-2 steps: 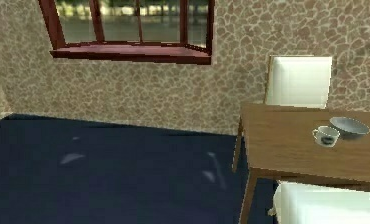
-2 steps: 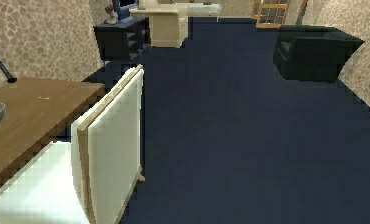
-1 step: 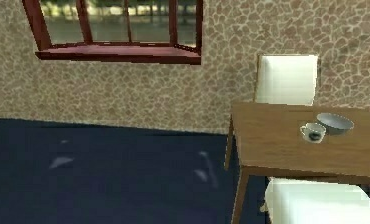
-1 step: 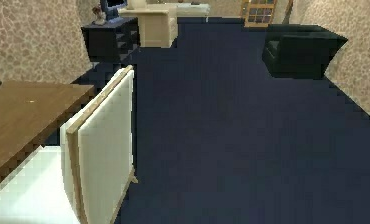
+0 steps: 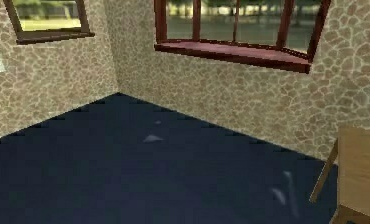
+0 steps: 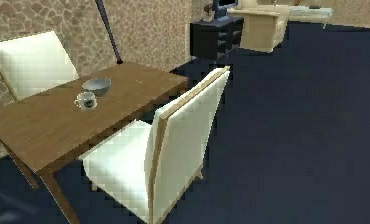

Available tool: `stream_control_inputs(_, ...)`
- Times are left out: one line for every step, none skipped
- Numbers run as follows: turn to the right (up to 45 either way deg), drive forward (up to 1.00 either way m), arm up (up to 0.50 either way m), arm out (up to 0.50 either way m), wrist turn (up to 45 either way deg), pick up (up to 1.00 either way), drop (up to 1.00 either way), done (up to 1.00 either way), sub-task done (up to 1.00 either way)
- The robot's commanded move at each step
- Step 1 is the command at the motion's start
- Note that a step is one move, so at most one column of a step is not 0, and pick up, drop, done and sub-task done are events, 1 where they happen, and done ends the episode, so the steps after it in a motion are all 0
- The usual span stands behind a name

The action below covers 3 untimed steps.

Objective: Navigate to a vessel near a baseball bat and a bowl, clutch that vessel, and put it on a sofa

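Bowl [image 6: 97,86] and small white vessel [image 6: 86,100] sit just beside each other on the wooden table [image 6: 53,125]; the gripper's state cannot be told.

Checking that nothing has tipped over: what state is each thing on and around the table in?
Bowl: upright on the table.
Cup: upright, beside the bowl.
Bat: leaning by the wall.
Near chair: upright, at the table.
Far chair: upright.
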Motion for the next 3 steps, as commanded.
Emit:
stream_control_inputs(0.0, 0.65, 0.00, 0.00, 0.0, 0.00, 0.00, 0.00, 0.00)
stream_control_inputs(30.0, 0.00, 0.00, 0.00, 0.0, 0.00, 0.00, 0.00, 0.00)
stream_control_inputs(0.0, 0.65, 0.00, 0.00, 0.0, 0.00, 0.00, 0.00, 0.00)
